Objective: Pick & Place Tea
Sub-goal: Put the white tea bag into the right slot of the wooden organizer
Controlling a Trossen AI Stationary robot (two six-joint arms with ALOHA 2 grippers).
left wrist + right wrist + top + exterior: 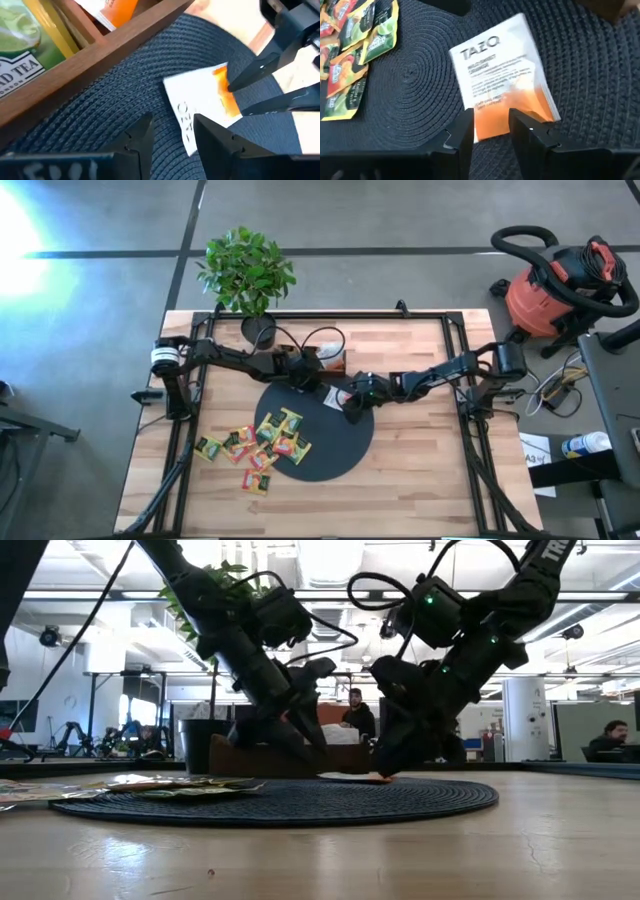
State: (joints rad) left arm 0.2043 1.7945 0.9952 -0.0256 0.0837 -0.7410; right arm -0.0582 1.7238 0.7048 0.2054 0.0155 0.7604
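Sachets fill the wooden tray (100, 55): one green (20, 40), one white-and-orange (112, 10). Both grippers, left (172, 132) and right (490, 125), hover fingers spread at a white-and-orange sachet (502, 75) on the black mat (420, 85).

White-with-orange Tazo tea sachet (502, 75) lies flat on the black woven disc (420, 90). Right gripper (491, 131) sits at the sachet's orange end, one finger on each side of that edge, jaws parted; whether they pinch it cannot be told. Green, yellow and orange-red sachets (355, 55) lie clustered, overlapping, at the disc's edge, well apart from the white sachet
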